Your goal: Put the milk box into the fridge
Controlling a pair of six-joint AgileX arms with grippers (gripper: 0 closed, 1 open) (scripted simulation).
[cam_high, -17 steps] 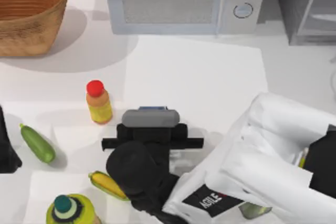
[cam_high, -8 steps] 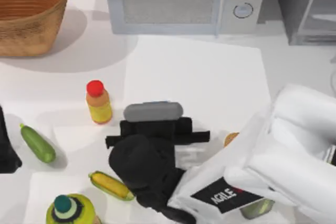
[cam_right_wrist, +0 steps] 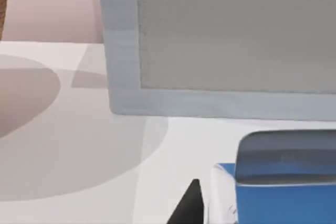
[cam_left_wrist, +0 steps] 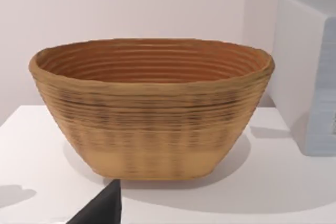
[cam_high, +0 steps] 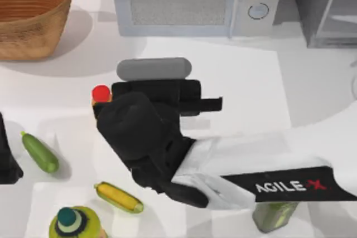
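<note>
Table (cam_high: 223, 76): white, microwave (cam_high: 189, 1) at the back.
Right gripper (cam_high: 153, 90): mid-table, closed around milk box (cam_right_wrist: 278, 198).
Left gripper (cam_high: 6, 163): at left edge, opening unclear.

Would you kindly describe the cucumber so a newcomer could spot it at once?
Start from the woven basket at the table's far left and come toward the near edge. The cucumber lies there, apart from the corn cob: plain green, smooth, slanted.

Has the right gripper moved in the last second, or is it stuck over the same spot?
Yes. In the top view the right gripper has shifted toward the microwave and slightly left, now partly covering the yellow red-capped bottle.
</note>
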